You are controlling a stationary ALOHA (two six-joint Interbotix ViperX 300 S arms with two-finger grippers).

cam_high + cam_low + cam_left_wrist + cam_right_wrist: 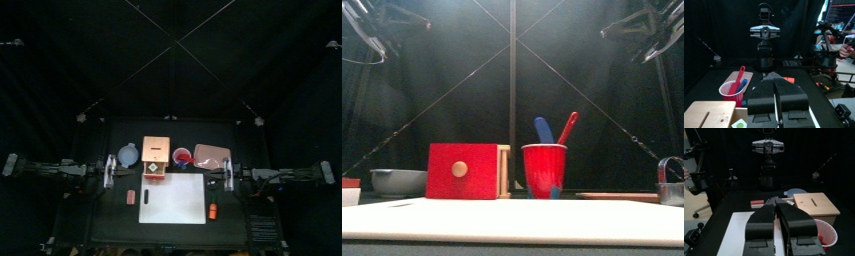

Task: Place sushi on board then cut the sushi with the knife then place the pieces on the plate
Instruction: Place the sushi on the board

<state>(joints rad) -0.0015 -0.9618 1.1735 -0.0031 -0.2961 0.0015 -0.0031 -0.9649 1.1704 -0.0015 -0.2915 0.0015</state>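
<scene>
Left tool (774,79) first: jaws pressed together, nothing between them, hovering just off the left edge of the white cutting board (173,197). Over to the right tool (775,201): same story, jaws closed tip to tip and holding nothing, level with the board's right back corner.

Now the board itself, which lies flat at the front middle of the desk (107,215). At its back edge stands the wooden box (158,146), with the red drawer front (461,171) facing forward. Just right of the box, behind the board, is the red cup (544,168), with the blue knife (544,130) and the red knife (568,126) standing up in it. Further right behind the board lies the pink tray (211,155). Behind the board's left corner sits the blue-grey bowl (397,181).

A small red toy (131,197) lies just beside the board's left edge, and a small orange toy (213,211) just beside its right edge. The metal cutter (671,185) is off to the board's right. I can't make out the sushi roll against the black desk.
</scene>
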